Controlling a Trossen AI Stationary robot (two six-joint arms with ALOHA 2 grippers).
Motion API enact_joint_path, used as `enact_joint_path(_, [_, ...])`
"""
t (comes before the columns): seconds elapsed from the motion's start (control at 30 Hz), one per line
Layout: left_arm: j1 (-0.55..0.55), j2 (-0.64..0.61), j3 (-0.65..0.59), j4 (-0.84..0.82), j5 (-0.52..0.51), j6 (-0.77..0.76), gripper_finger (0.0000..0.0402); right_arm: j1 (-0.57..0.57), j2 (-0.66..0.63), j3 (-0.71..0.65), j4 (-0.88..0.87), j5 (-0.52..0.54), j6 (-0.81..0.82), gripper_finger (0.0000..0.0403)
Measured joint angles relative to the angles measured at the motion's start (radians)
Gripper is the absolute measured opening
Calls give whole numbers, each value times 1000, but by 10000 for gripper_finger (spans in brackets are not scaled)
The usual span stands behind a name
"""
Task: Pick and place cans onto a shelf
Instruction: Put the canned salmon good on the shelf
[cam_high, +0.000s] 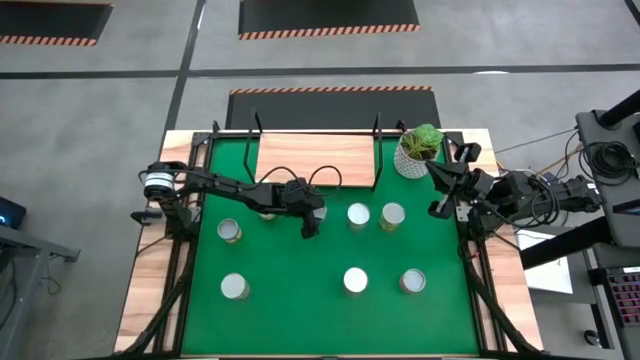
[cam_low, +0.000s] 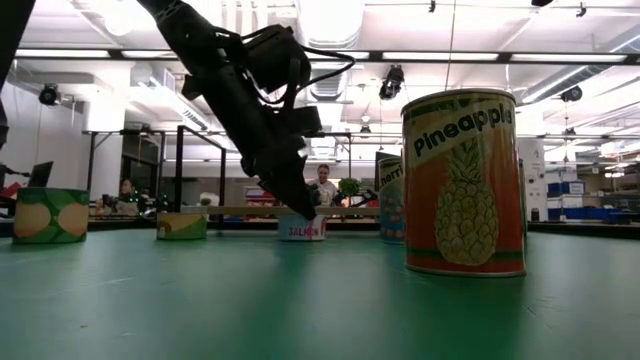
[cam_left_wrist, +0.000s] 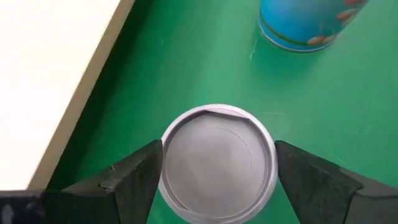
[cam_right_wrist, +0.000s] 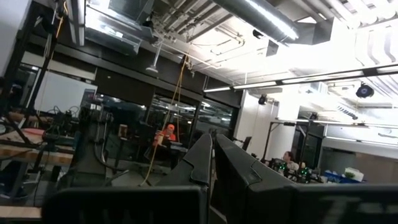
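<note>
Green mat (cam_high: 300, 300): we see left gripper (cam_left_wrist: 214, 177) apart, straddling an upright salmon can (cam_left_wrist: 217, 163) at centre; blue can (cam_left_wrist: 305, 25) upper right, shelf (cam_high: 315, 158) above. Right gripper (cam_right_wrist: 214, 165) together.

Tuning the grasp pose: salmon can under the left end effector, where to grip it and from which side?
Grip the salmon can across its curved side wall, coming straight down from above. It stands upright on the green mat, round lid up, and the left end effector is open with a finger on each side of it, so closing there fits.
</note>
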Motion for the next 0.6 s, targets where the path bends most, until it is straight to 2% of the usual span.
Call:
enact_joint_path(0.13, [-37,0,1,-32,102,13,281,0,0,0,-4,0,9,11])
enact_joint_path(0.6, [-64,-77,21,-61,96,29,289,0,0,0,-5,0,7,11])
